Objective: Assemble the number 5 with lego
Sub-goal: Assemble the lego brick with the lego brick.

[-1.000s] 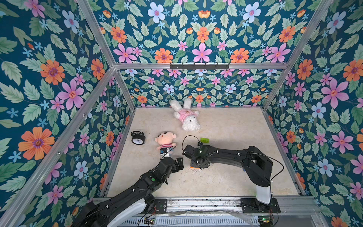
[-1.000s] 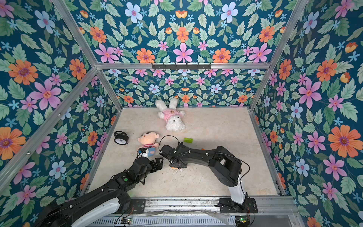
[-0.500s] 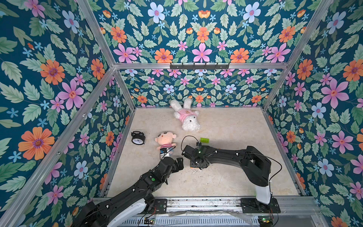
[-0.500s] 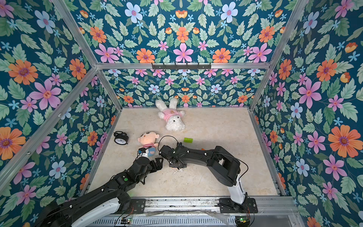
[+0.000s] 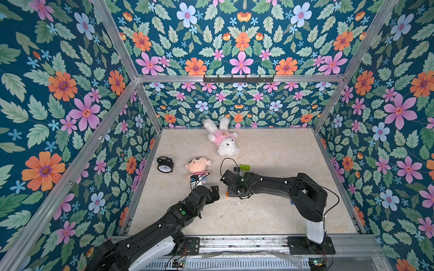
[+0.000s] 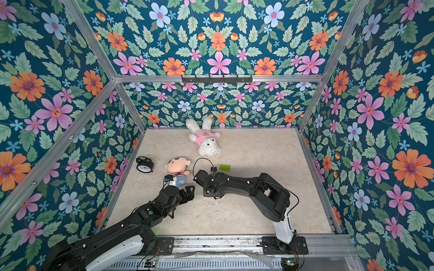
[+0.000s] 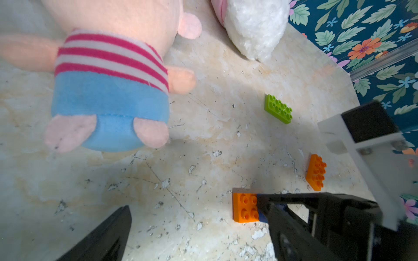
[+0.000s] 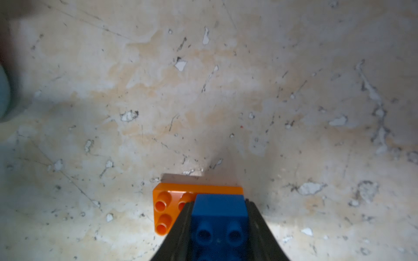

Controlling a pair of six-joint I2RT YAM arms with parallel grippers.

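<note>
Blue brick (image 8: 218,217), studs up, gripped by right end effector (image 8: 219,204) over crosswise orange brick (image 8: 167,203)

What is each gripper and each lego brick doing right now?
left gripper: open, empty
right gripper: shut on blue brick
blue brick: held, over one end of lower orange brick
lower orange brick: lying flat, partly covered
second orange brick: loose, studs up
green brick: loose, studs up
</note>
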